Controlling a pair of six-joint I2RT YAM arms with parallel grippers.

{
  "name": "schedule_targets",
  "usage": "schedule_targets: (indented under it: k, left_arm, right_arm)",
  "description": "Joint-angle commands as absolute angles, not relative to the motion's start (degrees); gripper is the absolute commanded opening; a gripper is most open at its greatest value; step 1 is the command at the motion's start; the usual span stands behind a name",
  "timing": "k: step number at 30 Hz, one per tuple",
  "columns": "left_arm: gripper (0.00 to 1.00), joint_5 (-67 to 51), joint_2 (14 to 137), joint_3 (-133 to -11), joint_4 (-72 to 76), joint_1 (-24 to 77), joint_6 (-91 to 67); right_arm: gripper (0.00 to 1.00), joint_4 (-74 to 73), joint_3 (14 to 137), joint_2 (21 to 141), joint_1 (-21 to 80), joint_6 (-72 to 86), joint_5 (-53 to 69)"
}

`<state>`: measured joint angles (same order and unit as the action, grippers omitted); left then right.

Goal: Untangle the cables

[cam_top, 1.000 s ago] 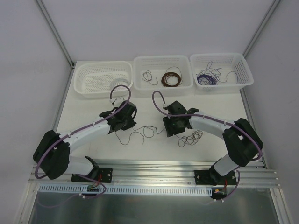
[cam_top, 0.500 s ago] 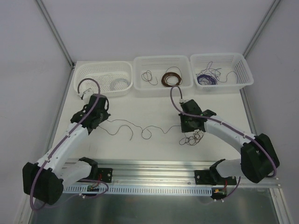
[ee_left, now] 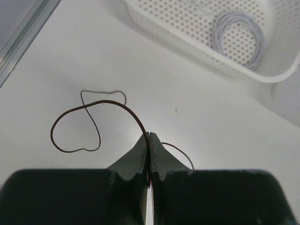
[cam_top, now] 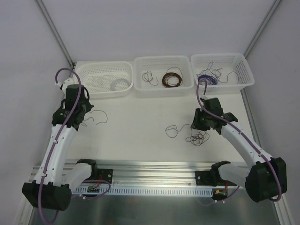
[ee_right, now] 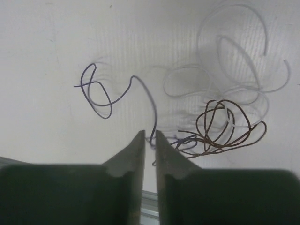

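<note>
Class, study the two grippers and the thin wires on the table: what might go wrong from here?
The left gripper pinches the brown wire only at its very fingertips, so the thin strand may slip free if pulled. The purple wire runs between the right gripper's slightly parted jaws and on into the tangle of brown and grey loops; pulling it could drag or tighten that knot instead of freeing it.

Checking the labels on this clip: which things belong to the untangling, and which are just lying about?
Job: tangled wires; brown wire pinched in left gripper; right gripper at the tangle's edge.
Lying about: white coil, brown coil, purple bundle, in the baskets.
</note>
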<state>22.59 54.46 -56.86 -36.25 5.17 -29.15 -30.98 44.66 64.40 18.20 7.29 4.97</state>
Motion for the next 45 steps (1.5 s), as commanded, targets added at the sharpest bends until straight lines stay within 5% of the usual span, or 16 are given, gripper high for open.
schedule_targets:
  k: [1, 6, 10, 15, 31, 39, 42, 45]
  left_arm:
    - [0.00, 16.01, 55.37, -63.09, -36.12, 4.92, -25.41]
    - [0.00, 5.38, 59.23, -74.60, -36.30, 5.27, -21.19]
    - [0.00, 0.45, 62.66, -84.18, -36.12, 8.25, -19.61]
    - [0.00, -2.98, 71.34, -99.29, -35.95, 14.23, -15.92]
    - [0.00, -14.94, 107.83, -137.61, -23.48, 22.94, -10.90]
    - [0.00, -15.64, 120.75, -134.48, -11.26, 23.03, -12.74]
    - [0.07, -17.31, 126.46, -134.21, -9.94, 23.11, -14.59]
    - [0.41, -16.88, 130.42, -133.95, -9.84, 23.12, -14.59]
  right_arm:
    - [0.26, -31.64, 46.23, 64.07, 19.60, 7.73, 8.62]
    - [0.64, -32.87, 46.76, 61.97, 23.81, 6.95, 7.30]
    - [0.82, -34.71, 47.20, 58.72, 26.27, 6.77, 4.75]
    - [0.94, -35.60, 46.85, 54.06, 27.33, 7.29, 3.17]
    - [0.97, -40.51, 44.82, 40.17, 27.42, 8.17, 0.35]
    - [0.97, -42.45, 44.74, 39.55, 27.42, 8.09, -1.39]
    - [0.97, -42.98, 44.03, 39.29, 27.33, 8.17, -2.02]
    - [0.97, -43.59, 44.03, 39.73, 27.42, 7.65, -3.33]
